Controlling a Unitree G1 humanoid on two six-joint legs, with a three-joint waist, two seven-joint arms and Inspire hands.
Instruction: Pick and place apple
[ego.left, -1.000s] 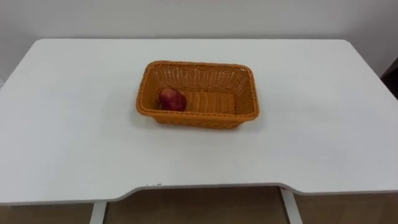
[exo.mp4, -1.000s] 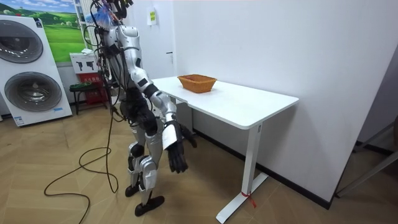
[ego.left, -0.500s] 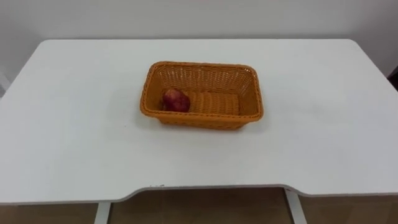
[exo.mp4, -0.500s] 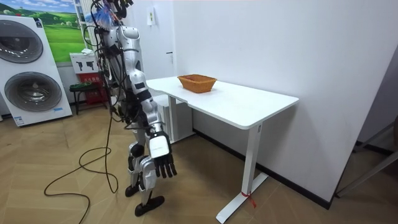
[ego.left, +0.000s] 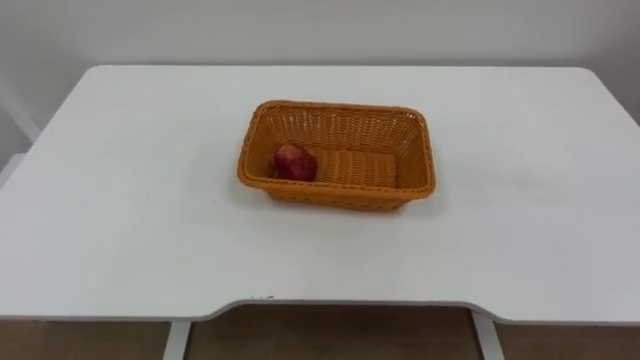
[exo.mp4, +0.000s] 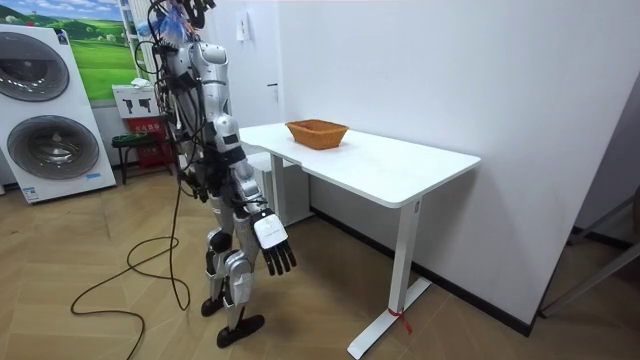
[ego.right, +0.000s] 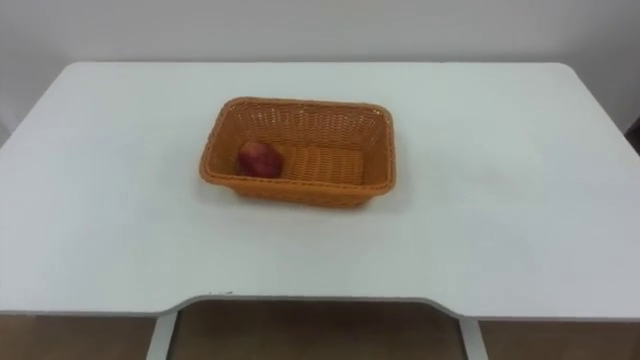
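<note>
We've got 1 red apple (ego.left: 295, 162) sitting in the left end of the orange wicker basket (ego.left: 340, 108), up against its wall. The basket's in the middle of the white table (ego.left: 130, 230). In the room view the robot stands at the table's edge, right hand (exo.mp4: 272, 243) hanging low beside its leg, fingers spread and straight, nothing in it, well apart from the basket.

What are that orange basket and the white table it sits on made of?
Basket: woven wicker or plastic rattan, I can't tell which, in matte orange; the crossing strands show in its walls. Table: a smooth white board, probably laminate, with a faint sheen and no visible grain.
</note>
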